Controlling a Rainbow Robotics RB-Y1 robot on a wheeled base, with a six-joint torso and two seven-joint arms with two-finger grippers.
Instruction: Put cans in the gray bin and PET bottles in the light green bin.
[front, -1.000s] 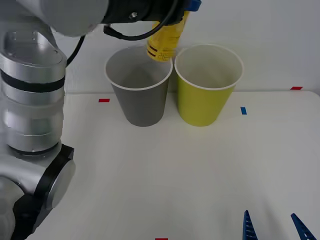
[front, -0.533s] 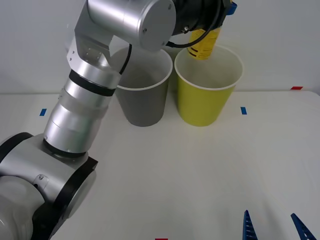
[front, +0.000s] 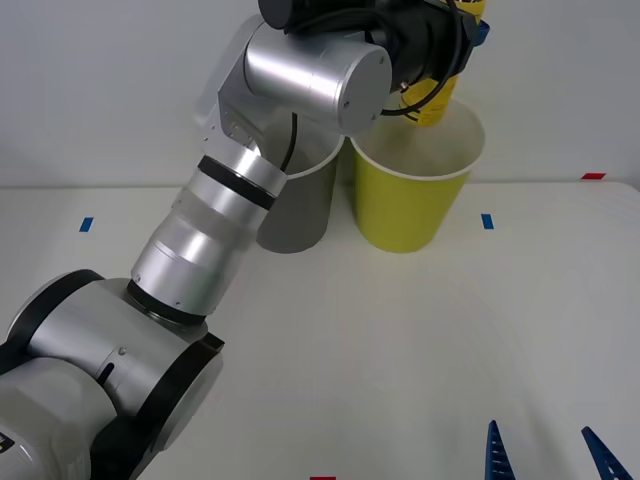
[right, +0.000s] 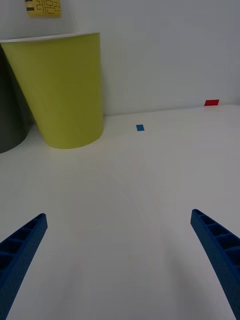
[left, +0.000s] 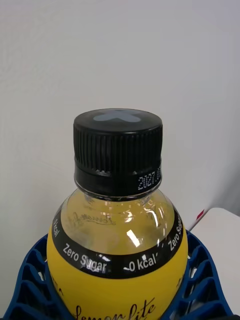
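Bottle: glossy yellow PET bottle (left: 117, 250) with ridged black screw cap, held above the light green bin (front: 410, 205).
Left pincer (left: 117, 295): ribbed blue fingers clamped around the bottle's rounded body.
Bins: tapered, white-rimmed; gray bin (front: 300, 215) just beside the green.
Right pincer (right: 120, 260): spread wide, low over the smooth white desk (front: 400, 340).

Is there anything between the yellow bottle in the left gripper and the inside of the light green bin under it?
Nothing visible. The left gripper holds the PET bottle just above the open mouth of the light green bin. The gray bin stands beside it, not under the bottle. The right gripper waits open, low over the table.
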